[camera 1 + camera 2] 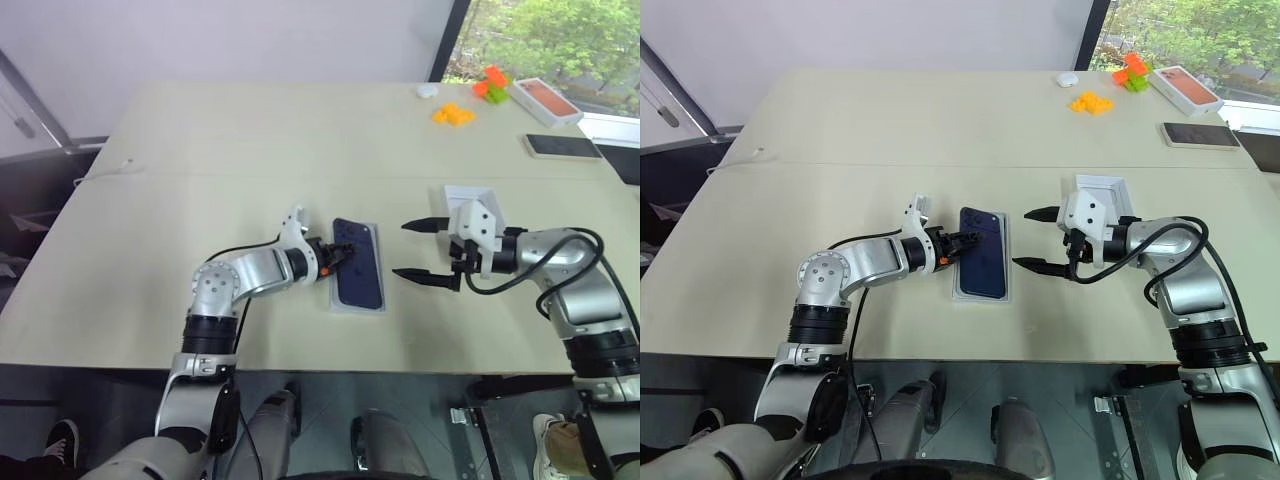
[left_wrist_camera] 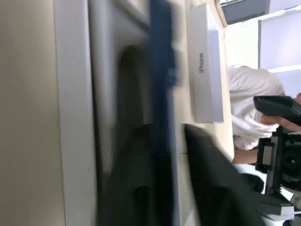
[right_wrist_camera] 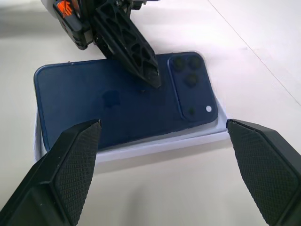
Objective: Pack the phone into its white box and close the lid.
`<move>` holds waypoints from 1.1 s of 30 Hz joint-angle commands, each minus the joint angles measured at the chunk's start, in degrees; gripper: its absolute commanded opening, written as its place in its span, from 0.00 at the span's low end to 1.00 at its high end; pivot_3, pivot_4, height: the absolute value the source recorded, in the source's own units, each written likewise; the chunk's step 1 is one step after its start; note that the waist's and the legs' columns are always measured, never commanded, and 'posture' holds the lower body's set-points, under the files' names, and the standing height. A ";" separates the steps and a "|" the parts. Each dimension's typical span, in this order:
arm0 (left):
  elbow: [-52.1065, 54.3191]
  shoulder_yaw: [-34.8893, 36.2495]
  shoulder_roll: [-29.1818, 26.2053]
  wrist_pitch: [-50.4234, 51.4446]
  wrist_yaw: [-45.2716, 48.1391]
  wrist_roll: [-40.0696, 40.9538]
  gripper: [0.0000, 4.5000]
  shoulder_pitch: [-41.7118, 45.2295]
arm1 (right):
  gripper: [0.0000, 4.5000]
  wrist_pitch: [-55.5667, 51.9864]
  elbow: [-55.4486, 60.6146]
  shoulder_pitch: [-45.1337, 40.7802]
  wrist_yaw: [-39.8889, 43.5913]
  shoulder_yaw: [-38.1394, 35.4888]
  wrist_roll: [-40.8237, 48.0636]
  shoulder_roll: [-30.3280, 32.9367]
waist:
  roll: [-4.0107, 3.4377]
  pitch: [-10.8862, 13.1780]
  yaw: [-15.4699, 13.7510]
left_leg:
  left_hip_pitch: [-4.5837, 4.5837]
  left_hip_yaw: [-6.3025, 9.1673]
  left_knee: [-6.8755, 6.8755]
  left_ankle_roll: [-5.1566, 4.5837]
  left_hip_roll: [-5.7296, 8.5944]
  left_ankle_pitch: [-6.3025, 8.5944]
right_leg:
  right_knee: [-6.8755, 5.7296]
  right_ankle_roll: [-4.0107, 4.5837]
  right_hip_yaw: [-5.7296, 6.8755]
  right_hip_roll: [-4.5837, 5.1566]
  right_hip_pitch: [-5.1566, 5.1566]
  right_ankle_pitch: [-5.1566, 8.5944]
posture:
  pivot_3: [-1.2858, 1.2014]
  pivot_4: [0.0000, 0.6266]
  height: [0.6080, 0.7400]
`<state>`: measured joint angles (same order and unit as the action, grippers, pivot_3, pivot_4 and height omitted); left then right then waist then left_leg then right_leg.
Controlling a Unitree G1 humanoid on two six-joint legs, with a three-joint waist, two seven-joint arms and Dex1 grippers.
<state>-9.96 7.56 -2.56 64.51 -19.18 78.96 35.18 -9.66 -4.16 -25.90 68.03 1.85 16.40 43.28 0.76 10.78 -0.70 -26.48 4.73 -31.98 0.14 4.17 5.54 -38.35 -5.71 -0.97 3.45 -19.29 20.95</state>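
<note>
Currently phone (image 3: 113, 101) lying in box (image 3: 141, 149), mid-frame; left tool (image 1: 967, 240) part-open, astride phone edge; right tool (image 1: 422, 250) wide, empty. Advise clean release, then fetching lid (image 1: 1102, 190).

Looks like a robotics lab or test room in an office building. Set up around a wide beige counter (image 1: 250, 130) filling most of the frame, bare but for staged props: orange and green toy blocks (image 1: 470, 100), an orange-topped box (image 1: 545, 100) and a spare black phone (image 1: 562, 146) at upper right. Backed by a plain pale wall (image 1: 250, 40) along the top, with a dark-framed window (image 1: 545, 35) onto green trees in the upper right corner.
</note>
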 commanded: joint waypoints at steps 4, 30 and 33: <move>2.78 0.96 0.83 1.93 -0.50 -0.43 1.00 0.49 | 1.00 1.43 -0.06 -1.66 0.02 -0.17 -0.35 -0.27 | -0.07 -0.05 0.18 | 0.05 0.00 -0.02 0.00 0.00 0.00 | -0.01 0.00 0.01 -0.01 0.06 0.00 | 0.52 0.24 1.00; 13.06 1.74 -7.78 10.12 -1.93 7.05 1.00 2.80 | 1.00 2.31 -3.01 -4.15 -0.19 0.90 -1.44 -2.77 | -0.11 -0.05 0.15 | 0.03 0.00 0.03 0.01 0.00 0.00 | -0.03 -0.01 -0.01 -0.01 -0.01 0.00 | 0.52 0.24 1.00; 14.25 0.90 -10.75 11.69 -2.80 9.92 1.00 1.84 | 1.00 2.22 -3.17 -4.15 -0.10 1.13 -1.50 -2.87 | -0.11 -0.05 0.10 | 0.03 0.00 0.03 0.01 0.00 0.00 | -0.03 -0.01 -0.01 -0.01 -0.01 0.00 | 0.52 0.24 1.00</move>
<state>2.30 8.61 -12.68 75.63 -21.68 86.17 36.80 -8.18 -7.95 -28.72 67.90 3.64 14.68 40.39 0.64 10.73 -0.60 -26.45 4.74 -31.95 0.15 4.17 5.53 -38.38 -5.72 -0.98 3.44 -19.30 20.95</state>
